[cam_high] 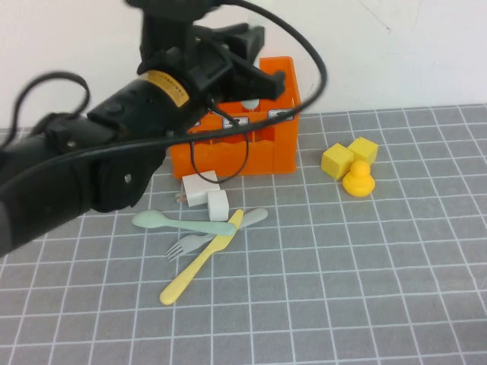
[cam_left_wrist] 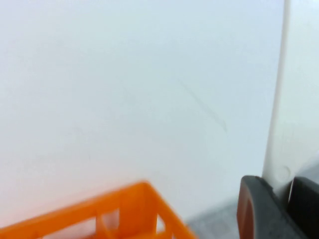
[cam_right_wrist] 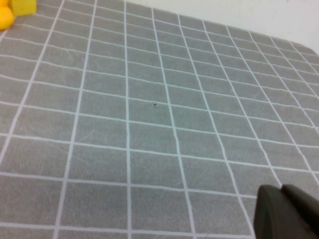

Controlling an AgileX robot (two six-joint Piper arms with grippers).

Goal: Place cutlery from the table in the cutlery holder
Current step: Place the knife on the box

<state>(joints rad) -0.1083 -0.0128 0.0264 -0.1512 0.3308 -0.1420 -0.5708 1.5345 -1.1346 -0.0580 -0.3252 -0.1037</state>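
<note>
Knife (cam_left_wrist: 299, 94) juts lengthwise from left tool (cam_high: 259, 61) over crate (cam_high: 283, 144); right tool (cam_right_wrist: 286, 211) over table (cam_right_wrist: 149, 124).

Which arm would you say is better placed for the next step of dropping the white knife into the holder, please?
Left. The left gripper is over the cutlery holder with the white knife clamped in it. The right gripper faces bare table away from the crate, so switching arms seems pointless.

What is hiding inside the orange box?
The left gripper and arm cover most of the cutlery holder, so its inside is hidden. The right gripper sits apart over bare table.
</note>
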